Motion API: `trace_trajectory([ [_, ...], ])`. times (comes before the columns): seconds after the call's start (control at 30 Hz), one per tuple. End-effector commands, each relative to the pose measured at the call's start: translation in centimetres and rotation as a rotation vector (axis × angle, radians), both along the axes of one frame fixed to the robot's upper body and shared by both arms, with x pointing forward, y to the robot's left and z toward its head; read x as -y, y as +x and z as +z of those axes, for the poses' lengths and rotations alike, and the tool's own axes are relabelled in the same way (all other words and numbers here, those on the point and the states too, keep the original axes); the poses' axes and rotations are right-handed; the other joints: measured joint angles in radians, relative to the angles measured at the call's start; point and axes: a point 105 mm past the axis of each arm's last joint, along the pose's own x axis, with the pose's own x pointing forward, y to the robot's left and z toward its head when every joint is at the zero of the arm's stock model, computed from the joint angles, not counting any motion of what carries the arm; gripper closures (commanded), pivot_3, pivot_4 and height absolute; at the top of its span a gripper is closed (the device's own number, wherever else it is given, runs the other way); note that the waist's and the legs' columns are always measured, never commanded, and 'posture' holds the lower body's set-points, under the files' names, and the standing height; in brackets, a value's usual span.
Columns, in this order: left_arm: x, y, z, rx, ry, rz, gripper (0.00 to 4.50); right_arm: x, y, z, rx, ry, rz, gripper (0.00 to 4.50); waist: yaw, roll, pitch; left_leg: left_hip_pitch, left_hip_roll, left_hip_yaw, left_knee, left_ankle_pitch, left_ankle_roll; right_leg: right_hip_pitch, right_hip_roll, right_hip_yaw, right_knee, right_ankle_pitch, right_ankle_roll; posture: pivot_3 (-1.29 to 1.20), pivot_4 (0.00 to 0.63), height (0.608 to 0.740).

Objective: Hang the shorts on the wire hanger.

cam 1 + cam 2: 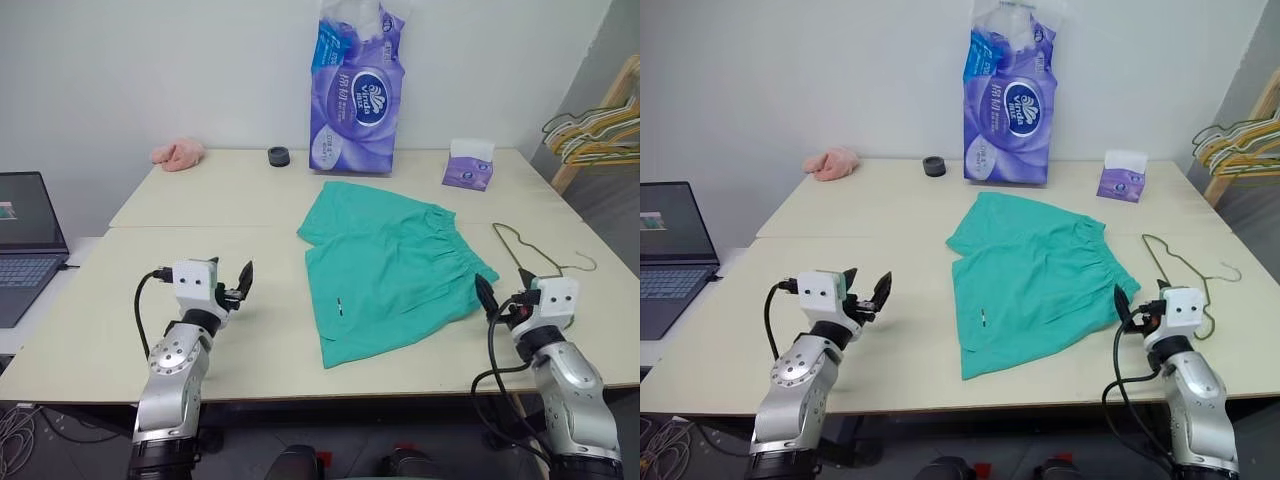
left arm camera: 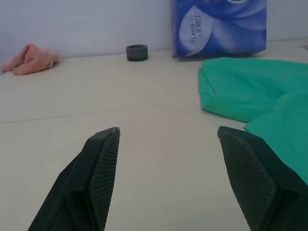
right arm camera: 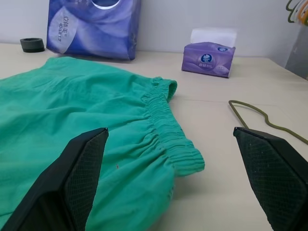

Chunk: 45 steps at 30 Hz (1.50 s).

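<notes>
- Both claws hover low over the table's near edge, jaws spread, empty: left gripper, right gripper.
- Shorts lie flat between them, bare tabletop leftward.
- Wire hanger lies just beside the waistband, near the right edge.

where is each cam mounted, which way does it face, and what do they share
Head stereo pair: looks forward and down over the table; shows both arms, left gripper and right gripper open.
Left wrist: looks level along its own open fingers toward the pink cloth and black ring.
Right wrist: looks along its fingers at the waistband and wire hanger.
Shared: the shorts and purple tissue pack.
</notes>
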Motion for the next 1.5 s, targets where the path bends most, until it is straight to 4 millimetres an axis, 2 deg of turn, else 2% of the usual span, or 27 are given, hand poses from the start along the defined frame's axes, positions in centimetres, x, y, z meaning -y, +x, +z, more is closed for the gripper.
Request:
trace_trajectory([
  [0.03, 1.8, -0.7, 2.7, 0.120, -0.035, -0.140, 0.71, -0.4, 0.2, 2.0, 0.071, -0.039, 0.028, 0.00, 0.000, 0.000, 0.000, 0.000, 0.000, 0.000, 0.000, 0.000, 0.000, 0.000, 0.000, 0.000, 0.000, 0.000, 0.000, 0.15, 0.026, 0.740],
  [0.13, 3.5, -1.2, 2.4, 0.072, -0.093, -0.280, 0.01, -1.0, 0.1, 2.2, 0.067, -0.052, 0.069, 0.00, 0.001, 0.000, 0.000, 0.000, 0.000, 0.000, 0.000, 0.000, 0.000, 0.000, 0.000, 0.000, 0.000, 0.000, 0.000, 0.13, 0.027, 0.740],
  [0.33, 7.9, -3.3, 1.4, -0.067, -0.018, -0.656, 0.01, -3.5, -0.8, 2.4, 0.029, -0.043, 0.238, 0.00, -0.007, 0.002, 0.001, 0.000, 0.000, 0.000, 0.000, 0.000, 0.000, 0.000, 0.001, 0.000, 0.000, -0.002, 0.001, 0.11, 0.031, 0.740],
  [0.4, 9.3, -4.5, 0.8, -0.142, 0.027, -0.813, 0.01, -5.3, -1.8, 2.5, -0.019, -0.026, 0.376, 0.00, -0.008, 0.004, 0.003, 0.000, 0.000, 0.001, 0.000, 0.000, 0.000, 0.000, 0.001, 0.000, 0.000, -0.002, 0.001, 0.10, 0.032, 0.740],
  [0.47, 10.3, -5.9, 0.2, -0.232, 0.063, -0.965, 0.01, -7.7, -3.7, 2.4, -0.097, -0.048, 0.574, 0.00, -0.010, 0.007, 0.005, 0.000, 0.001, 0.001, 0.000, 0.000, 0.001, 0.000, 0.001, 0.000, 0.000, -0.004, 0.002, 0.09, 0.036, 0.740],
  [0.53, 11.1, -7.0, -0.8, -0.308, 0.138, -1.092, 0.01, -9.2, -5.6, 2.0, -0.175, -0.090, 0.718, 0.00, -0.013, 0.009, 0.008, 0.000, 0.001, 0.001, 0.000, -0.001, 0.001, 0.000, 0.001, -0.001, 0.000, -0.006, -0.001, 0.07, 0.041, 0.740],
  [0.6, 11.5, -6.9, -1.4, -0.330, 0.180, -1.124, 0.01, -9.6, -6.6, 1.7, -0.219, -0.119, 0.773, 0.00, -0.020, 0.008, 0.010, 0.000, 0.001, 0.001, 0.000, -0.001, 0.001, 0.000, 0.001, -0.002, 0.000, -0.008, -0.003, 0.07, 0.044, 0.740],
  [0.7, 12.2, -5.4, -2.5, -0.332, 0.224, -1.078, 0.01, -9.7, -7.4, 1.4, -0.251, -0.160, 0.807, 0.00, -0.024, 0.006, 0.014, 0.000, 0.001, 0.000, 0.000, -0.001, 0.001, 0.001, 0.001, -0.002, 0.000, -0.009, -0.003, 0.05, 0.047, 0.740],
  [0.87, 13.0, -4.7, -4.8, -0.371, 0.342, -1.061, 0.01, -9.4, -7.7, 1.0, -0.247, -0.184, 0.779, 0.00, -0.034, 0.003, 0.020, 0.000, 0.003, 0.000, 0.000, -0.001, 0.001, 0.001, 0.002, -0.003, 0.000, -0.006, 0.002, 0.02, 0.051, 0.740],
  [1.03, 13.2, -4.4, -5.7, -0.364, 0.404, -1.063, 0.01, -8.7, -7.8, 0.5, -0.246, -0.209, 0.761, 0.00, -0.041, 0.001, 0.023, 0.000, 0.003, 0.001, 0.000, -0.001, 0.001, 0.000, 0.002, -0.002, 0.000, -0.006, 0.002, 0.01, 0.053, 0.740],
  [1.13, 13.1, -3.9, -6.1, -0.350, 0.455, -1.047, 0.58, -8.5, -7.8, 0.4, -0.242, -0.223, 0.756, 0.00, -0.043, 0.001, 0.023, 0.000, 0.003, 0.000, 0.000, -0.001, 0.001, 0.001, 0.002, -0.003, -0.001, -0.006, 0.003, 0.01, 0.053, 0.740],
  [1.27, 13.2, -2.1, -6.0, -0.294, 0.493, -0.972, 1.76, -7.7, -7.4, 0.1, -0.227, -0.283, 0.736, 0.00, -0.046, 0.000, 0.024, 0.000, 0.003, 0.001, 0.000, -0.001, 0.001, 0.001, 0.002, -0.003, -0.001, -0.006, 0.003, 0.00, 0.057, 0.740],
  [1.5, 12.1, 1.5, -3.4, -0.180, 0.484, -0.818, 3.85, -4.9, -5.3, -0.3, -0.171, -0.521, 0.638, 0.00, -0.057, 0.000, 0.025, 0.000, 0.003, 0.000, 0.000, -0.001, 0.001, 0.001, 0.002, -0.003, -0.001, -0.005, 0.003, 0.00, 0.062, 0.740],
])
